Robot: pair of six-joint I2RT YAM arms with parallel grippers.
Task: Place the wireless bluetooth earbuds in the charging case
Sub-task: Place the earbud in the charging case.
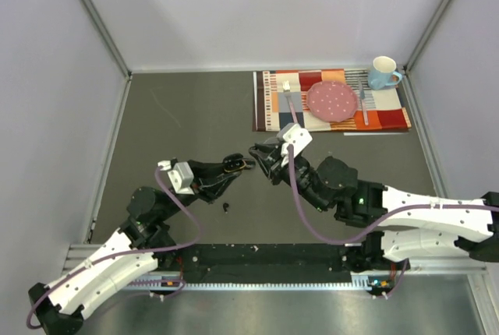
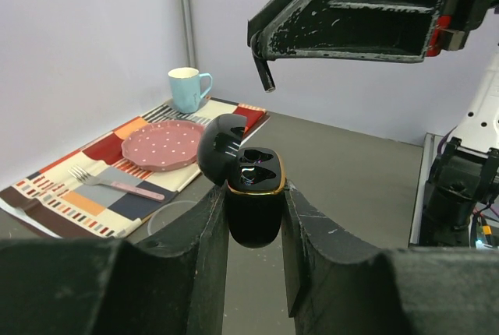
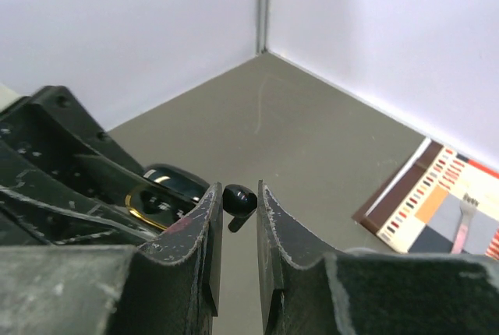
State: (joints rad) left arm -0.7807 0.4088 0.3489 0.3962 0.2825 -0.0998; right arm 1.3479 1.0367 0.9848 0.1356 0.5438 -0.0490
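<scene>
While the left gripper (image 2: 255,222) pinches the case (image 2: 251,187) by its sides, the case stands up straight in the middle of the frame. Its lid (image 2: 221,146) is flipped open to the left. The right gripper (image 3: 238,214), nearly closed, pinches one bud (image 3: 238,198) just beside the case. The bud's round head is up and its stem points down and left. Another small black bud (image 1: 226,207) lies on the counter (image 1: 195,109).

table (image 1: 195,117): dark grey, matte, pale walls on three sides
placemat (image 1: 269,113): striped multicolour, flat on table at 1 o'clock, by the far edge
loose earbud (image 1: 226,207): tiny, black, on bare table at 7 o'clock, well apart from placemat
</scene>
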